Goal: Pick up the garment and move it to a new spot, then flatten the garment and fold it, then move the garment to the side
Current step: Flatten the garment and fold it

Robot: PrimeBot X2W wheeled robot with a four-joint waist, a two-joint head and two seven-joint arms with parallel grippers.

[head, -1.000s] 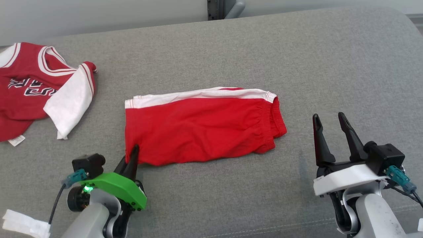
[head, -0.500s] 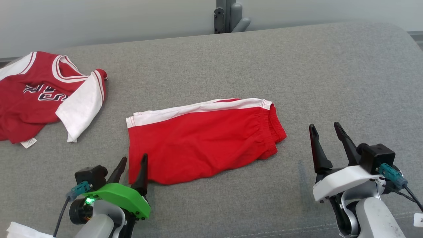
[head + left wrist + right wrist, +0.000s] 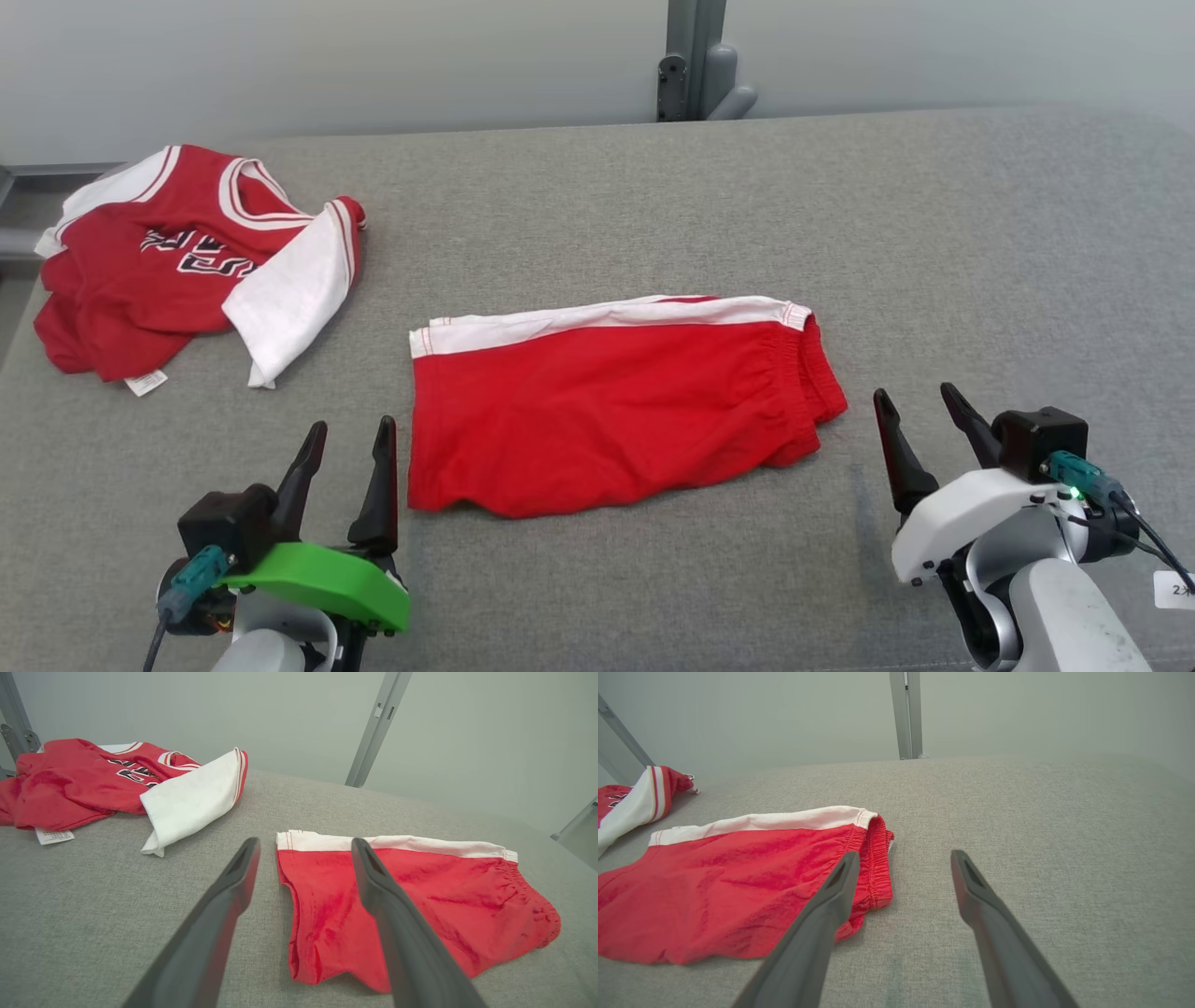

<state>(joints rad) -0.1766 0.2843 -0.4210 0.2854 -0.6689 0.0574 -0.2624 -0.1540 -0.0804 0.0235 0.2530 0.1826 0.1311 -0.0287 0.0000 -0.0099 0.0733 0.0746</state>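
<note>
**Left claw [image 3: 352, 425] off the shorts [image 3: 607, 401]**

Released from the near-left corner of the shorts a second earlier, the left claw had drawn back. It stood empty with its fingers fairly wide apart, just beside that corner and clear of the cloth. Part of the shift in the head view was the camera's own. The right claw [image 3: 913, 392] was likewise parted and empty, near the waistband end but not touching it.

The red shorts lay flat, apparently folded lengthwise, around the middle of the grey fabric-covered table [image 3: 980, 233]. Their white side stripe ran toward the far edge and the elastic waistband faced the right edge. A red and white jersey [image 3: 187, 271] lay crumpled at the far-left corner, well apart.

The shorts looked light, thin and limp, and would likely sag and come unfolded if lifted by one point. For moving them aside, the surer hold seemed a pinch through all layers at both ends: the gathered waistband, thicker and grippier, and the left hem corner.
</note>
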